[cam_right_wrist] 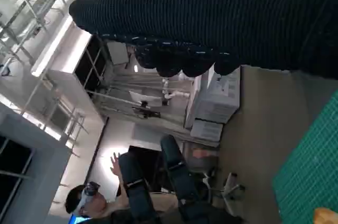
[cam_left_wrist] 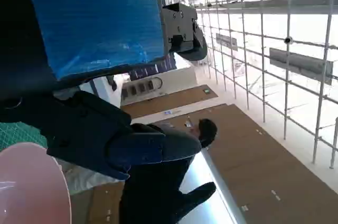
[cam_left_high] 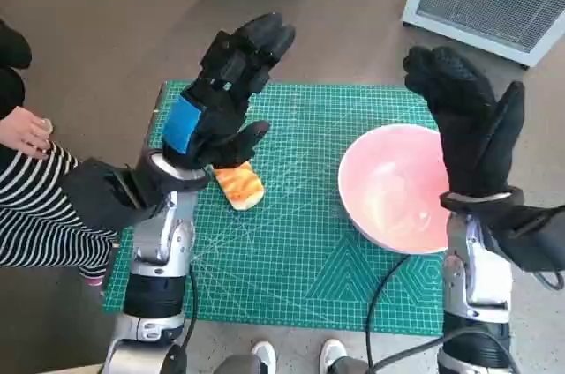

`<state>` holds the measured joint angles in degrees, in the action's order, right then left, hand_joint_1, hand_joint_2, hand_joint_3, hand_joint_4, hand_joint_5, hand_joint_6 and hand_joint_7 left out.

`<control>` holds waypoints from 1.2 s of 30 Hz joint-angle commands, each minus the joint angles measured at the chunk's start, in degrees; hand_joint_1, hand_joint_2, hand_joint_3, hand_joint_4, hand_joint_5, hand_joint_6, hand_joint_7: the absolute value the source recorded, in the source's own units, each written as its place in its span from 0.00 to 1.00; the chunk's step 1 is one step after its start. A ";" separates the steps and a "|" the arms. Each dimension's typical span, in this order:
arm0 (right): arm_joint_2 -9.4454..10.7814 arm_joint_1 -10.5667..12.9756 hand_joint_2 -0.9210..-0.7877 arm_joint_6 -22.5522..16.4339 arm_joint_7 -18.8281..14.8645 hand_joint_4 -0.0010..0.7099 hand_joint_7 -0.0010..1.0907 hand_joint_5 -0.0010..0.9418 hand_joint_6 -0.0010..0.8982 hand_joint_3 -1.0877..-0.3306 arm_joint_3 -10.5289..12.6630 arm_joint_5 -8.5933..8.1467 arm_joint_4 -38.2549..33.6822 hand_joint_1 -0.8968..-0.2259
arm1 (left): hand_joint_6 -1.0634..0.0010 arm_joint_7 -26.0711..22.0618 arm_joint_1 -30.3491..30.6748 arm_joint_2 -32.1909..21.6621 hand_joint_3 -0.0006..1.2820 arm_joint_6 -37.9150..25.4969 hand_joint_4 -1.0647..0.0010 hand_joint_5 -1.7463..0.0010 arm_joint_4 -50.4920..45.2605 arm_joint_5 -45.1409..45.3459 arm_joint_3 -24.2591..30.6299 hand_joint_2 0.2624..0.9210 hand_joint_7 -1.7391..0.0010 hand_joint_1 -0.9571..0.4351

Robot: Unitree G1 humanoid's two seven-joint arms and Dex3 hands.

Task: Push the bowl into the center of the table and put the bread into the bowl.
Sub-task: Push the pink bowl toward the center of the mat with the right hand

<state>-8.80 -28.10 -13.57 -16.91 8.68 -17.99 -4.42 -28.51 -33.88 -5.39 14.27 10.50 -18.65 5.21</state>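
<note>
Both robot hands raised, holding nothing.
Left robot hand (cam_left_high: 221, 96) & right robot hand (cam_left_high: 468, 123) fingers spread; bread (cam_left_high: 240, 185) beside bowl (cam_left_high: 393, 189) on table (cam_left_high: 300, 259).

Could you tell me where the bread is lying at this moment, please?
In the head view the bread lies on the green mat, left of the pink bowl, partly under the raised left hand.

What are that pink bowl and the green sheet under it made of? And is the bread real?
The bowl looks like glossy plastic or melamine: smooth, with soft light reflections inside. The green sheet seems to be a matte rubbery cutting mat, printed with a white grid. The bread has an even orange-tan sheen, so it may be a plastic toy, though I cannot be sure.
</note>
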 commanded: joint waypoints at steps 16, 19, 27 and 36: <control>-0.86 -1.51 0.00 -0.40 -0.49 0.20 0.45 0.00 0.07 0.59 0.09 1.23 -2.40 0.32 | 1.00 -0.63 -0.77 -0.08 0.31 1.32 1.00 0.85 0.95 -0.38 0.10 1.00 0.67 0.25; -0.91 -1.73 0.00 -0.77 -0.51 0.20 0.45 0.00 0.07 0.59 -0.04 1.44 -2.89 0.32 | 1.00 -0.54 -0.61 -0.03 0.31 1.54 1.00 0.84 0.92 -0.16 0.00 1.00 0.67 0.25; -1.21 -1.91 0.00 -1.51 -0.85 0.20 0.45 0.00 0.07 0.58 -0.10 1.54 -3.73 0.32 | 1.00 -0.46 -0.28 0.04 0.30 1.98 1.00 0.84 1.07 0.17 -0.13 1.00 0.67 0.26; -3.32 -0.80 0.00 -1.68 -2.01 0.20 0.45 0.00 0.07 0.58 2.11 -0.35 -3.31 0.32 | 1.00 -0.74 0.29 -0.24 0.30 2.19 1.00 0.84 0.93 -0.07 0.01 1.00 0.67 0.25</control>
<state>-10.75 -30.43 -15.47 -18.13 9.42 -17.87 -7.36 -28.98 -33.86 -5.29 15.76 11.39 -18.61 5.21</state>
